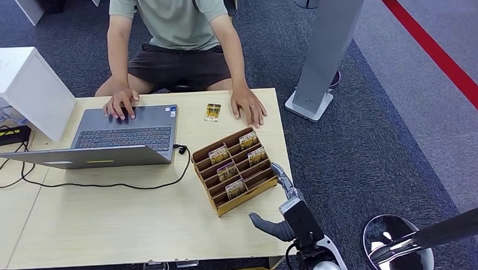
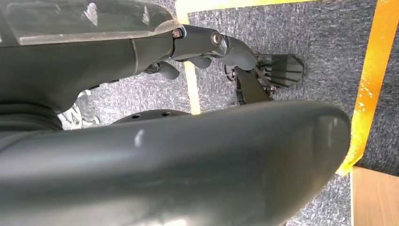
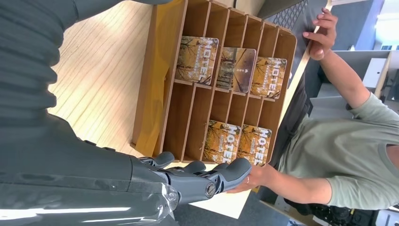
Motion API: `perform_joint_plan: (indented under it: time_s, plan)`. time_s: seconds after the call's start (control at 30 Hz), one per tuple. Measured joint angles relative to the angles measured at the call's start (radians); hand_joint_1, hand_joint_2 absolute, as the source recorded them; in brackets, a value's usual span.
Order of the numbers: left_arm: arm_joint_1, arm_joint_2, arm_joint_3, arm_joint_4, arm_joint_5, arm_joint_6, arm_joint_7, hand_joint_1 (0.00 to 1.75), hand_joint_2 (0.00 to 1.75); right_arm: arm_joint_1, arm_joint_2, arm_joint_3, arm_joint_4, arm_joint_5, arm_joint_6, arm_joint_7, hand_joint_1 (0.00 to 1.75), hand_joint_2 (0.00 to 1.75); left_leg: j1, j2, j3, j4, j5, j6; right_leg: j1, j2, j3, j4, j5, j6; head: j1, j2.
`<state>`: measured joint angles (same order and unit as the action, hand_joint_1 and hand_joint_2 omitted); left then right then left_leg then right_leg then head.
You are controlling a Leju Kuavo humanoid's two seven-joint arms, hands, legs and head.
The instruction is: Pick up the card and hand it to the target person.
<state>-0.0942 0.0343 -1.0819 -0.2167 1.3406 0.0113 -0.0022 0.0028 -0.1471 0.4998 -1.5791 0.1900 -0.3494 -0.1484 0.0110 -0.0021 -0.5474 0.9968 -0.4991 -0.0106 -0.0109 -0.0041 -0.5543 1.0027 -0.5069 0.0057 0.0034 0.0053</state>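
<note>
Hovering right hand (image 1: 279, 201) beside card (image 1: 235, 187).

Pale wood-grain surface (image 1: 137, 216), matt. Brown fibreboard-like card rack (image 1: 250, 191), smooth, dull. Glossy printed cards (image 3: 197, 60) in its slots. Matt grey plastic on right robot hand (image 3: 197, 176). Rough grey carpet (image 1: 369, 154). Matt metallic-grey laptop (image 1: 128, 124).

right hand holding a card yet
No: the right hand hovers beside the wooden card rack with nothing in it, and the cards sit in their slots.
</note>
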Motion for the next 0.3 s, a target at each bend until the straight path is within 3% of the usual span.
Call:
perform_joint_plan:
  time_s: [0.3]
  plan:
    - [-0.001,0.0,0.0,0.0,-0.015,-0.001,-0.001,0.0,0.0,-0.008,0.002,0.004,0.019,0.003,-0.003,0.002,0.0,1.75,0.0,0.0,0.0,0.0,0.0,0.0,0.0,0.0,0.0,0.0,0.0,0.0,0.0,0.0]
